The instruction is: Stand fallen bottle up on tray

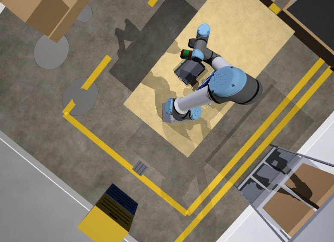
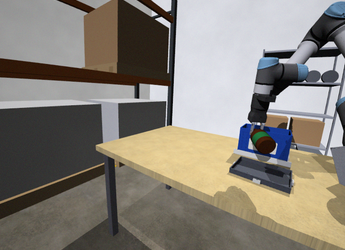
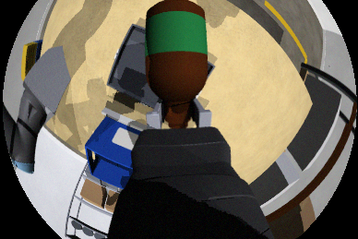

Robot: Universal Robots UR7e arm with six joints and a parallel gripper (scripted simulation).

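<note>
A brown bottle with a green band hangs in the air, lying nearly level with its base tilted a little down. My gripper is shut on its neck. The fingers are hidden under the arm in the top view. The dark grey tray lies on the table below the bottle, with nothing seen in it. The blue crate stands behind the tray, its open top up; in the top view the arm mostly covers it.
The wooden table extends beyond the tray and crate. A pale strip runs along the crate's foot, between crate and tray. The arm's grey base plate stands at the table's other end. Racks and boxes are beyond the table.
</note>
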